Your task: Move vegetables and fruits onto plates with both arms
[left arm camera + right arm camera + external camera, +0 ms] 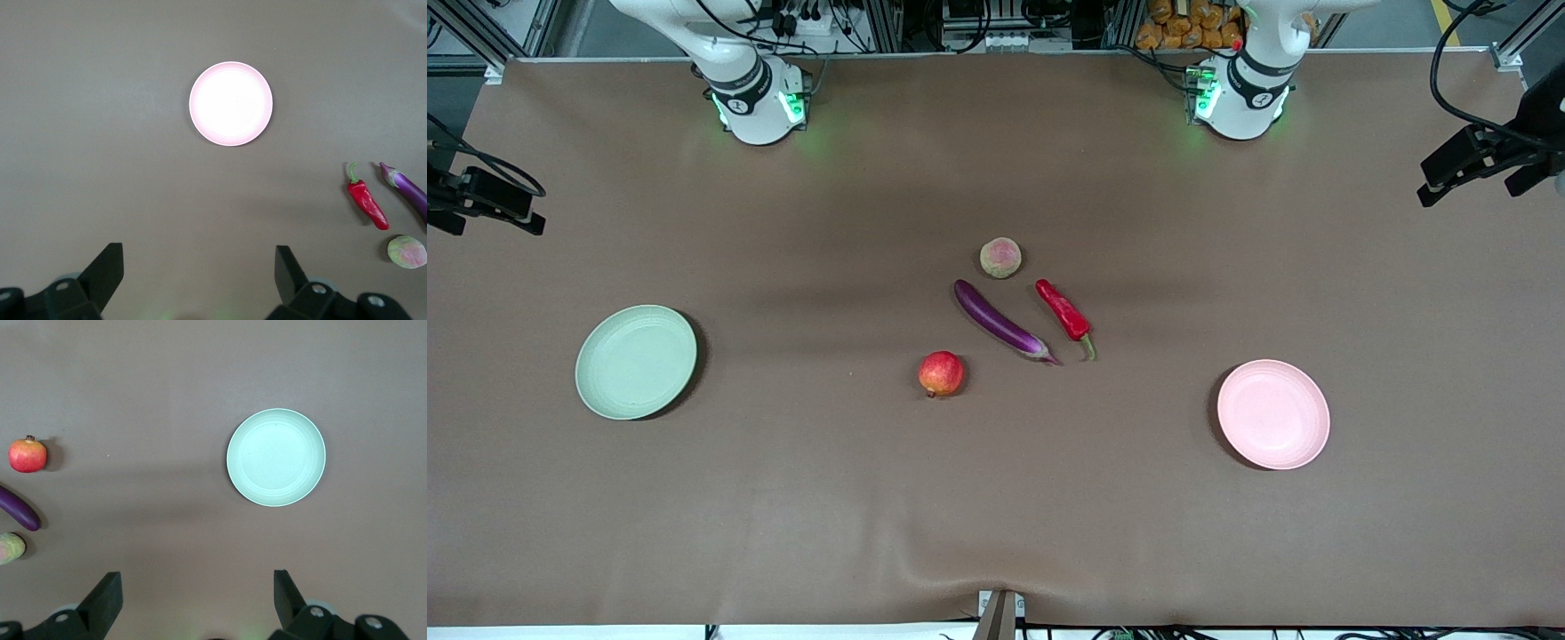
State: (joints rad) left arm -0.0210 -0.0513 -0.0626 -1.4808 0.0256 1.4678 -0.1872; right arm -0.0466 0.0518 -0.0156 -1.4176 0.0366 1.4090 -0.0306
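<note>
**Pink plate lowest in frame, all produce on cloth, both grippers wide and empty**

Pink plate (1273,414) sits nearest the front camera: round, shallow, matte, bare, toward the left arm's end of the table. Table (996,498) wears a brown cloth, smooth except a ripple at its near edge.

Green plate (635,361): same shape and finish, pale green, bare, at the right arm's end.

Eggplant (1000,322): long, slim, glossy purple, lying diagonally mid-table. Chili pepper (1065,310) just beside it, not touching; wrinkled red skin, green stem.

Red-orange fruit (941,372): small, round, smooth, nearer the camera than the eggplant. Yellow-green fruit (1000,258): round, dull, pink blush, farther from the camera than the eggplant.

Left gripper (200,277): black fingers spread fully apart, nothing between them, high over bare cloth. Pink plate lies ahead of it on the cloth, well clear; chili, eggplant and blushed fruit off to one side.

Right gripper (198,597): fingers likewise fully apart, touching nothing, high over bare cloth. Green plate ahead of it, produce off to one side.
</note>
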